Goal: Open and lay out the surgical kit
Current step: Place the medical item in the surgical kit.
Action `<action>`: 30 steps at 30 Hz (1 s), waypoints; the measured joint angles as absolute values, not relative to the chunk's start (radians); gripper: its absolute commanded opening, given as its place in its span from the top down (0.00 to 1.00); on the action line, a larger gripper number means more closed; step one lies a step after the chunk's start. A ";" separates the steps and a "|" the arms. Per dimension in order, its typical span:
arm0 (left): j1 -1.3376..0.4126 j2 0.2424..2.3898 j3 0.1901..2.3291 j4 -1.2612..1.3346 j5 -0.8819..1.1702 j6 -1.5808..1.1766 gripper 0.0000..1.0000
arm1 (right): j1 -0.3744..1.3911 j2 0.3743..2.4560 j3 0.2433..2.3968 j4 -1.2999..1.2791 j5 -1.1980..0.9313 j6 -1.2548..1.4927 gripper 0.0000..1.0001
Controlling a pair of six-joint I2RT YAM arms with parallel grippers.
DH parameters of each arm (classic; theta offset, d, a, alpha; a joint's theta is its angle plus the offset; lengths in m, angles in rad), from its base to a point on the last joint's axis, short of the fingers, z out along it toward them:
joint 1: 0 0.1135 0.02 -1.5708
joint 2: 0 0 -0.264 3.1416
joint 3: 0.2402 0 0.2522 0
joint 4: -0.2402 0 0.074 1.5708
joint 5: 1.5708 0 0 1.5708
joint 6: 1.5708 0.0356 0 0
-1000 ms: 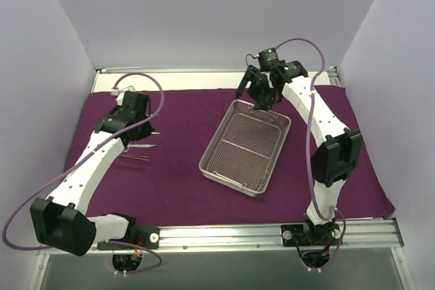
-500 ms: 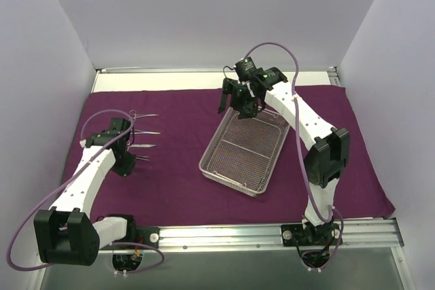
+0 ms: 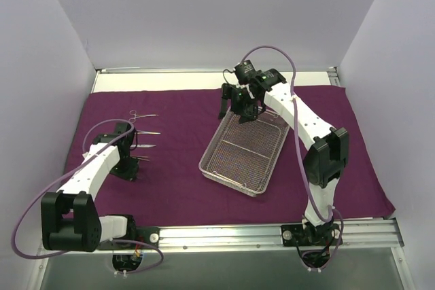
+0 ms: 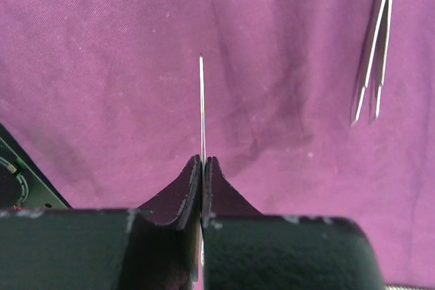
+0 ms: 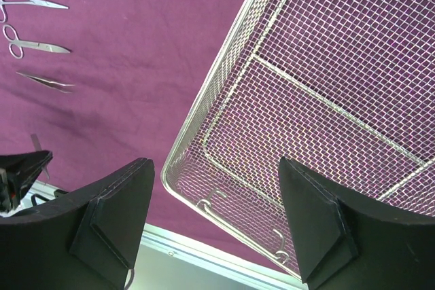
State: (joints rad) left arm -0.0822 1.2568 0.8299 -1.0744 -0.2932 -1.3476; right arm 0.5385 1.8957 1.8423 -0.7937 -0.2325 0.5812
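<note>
Left tool point(image 4: 202, 168) pinches a thin instrument point(image 4: 202, 100), seen edge-on, its type unclear; right tool point(image 5: 214, 168) is spread wide above the wire-mesh tray point(image 5: 319, 73).

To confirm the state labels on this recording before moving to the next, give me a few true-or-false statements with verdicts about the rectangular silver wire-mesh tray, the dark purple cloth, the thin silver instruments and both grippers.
1. The rectangular silver wire-mesh tray holds no instruments. True.
2. The right gripper is shut on the tray's rim. False: its jaws stand wide apart above the tray, holding nothing.
3. The left gripper is shut on a thin silver metal instrument. True.
4. The other thin silver instruments lie to the right of the tray. False: they lie on the cloth to its left.
5. The dark purple cloth is wrapped over the tray. False: it lies spread flat beneath it.
</note>
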 measured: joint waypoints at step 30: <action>-0.051 1.486 0.945 -1.013 -0.377 -1.253 0.98 | 0.529 1.907 1.814 -0.789 -0.266 0.571 0.25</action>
State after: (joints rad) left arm -0.0513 1.4864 0.9447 -1.0130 -0.3775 -1.2526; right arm 0.5285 1.9068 1.8145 -0.7891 -0.2665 0.5713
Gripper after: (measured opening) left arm 0.049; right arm 0.748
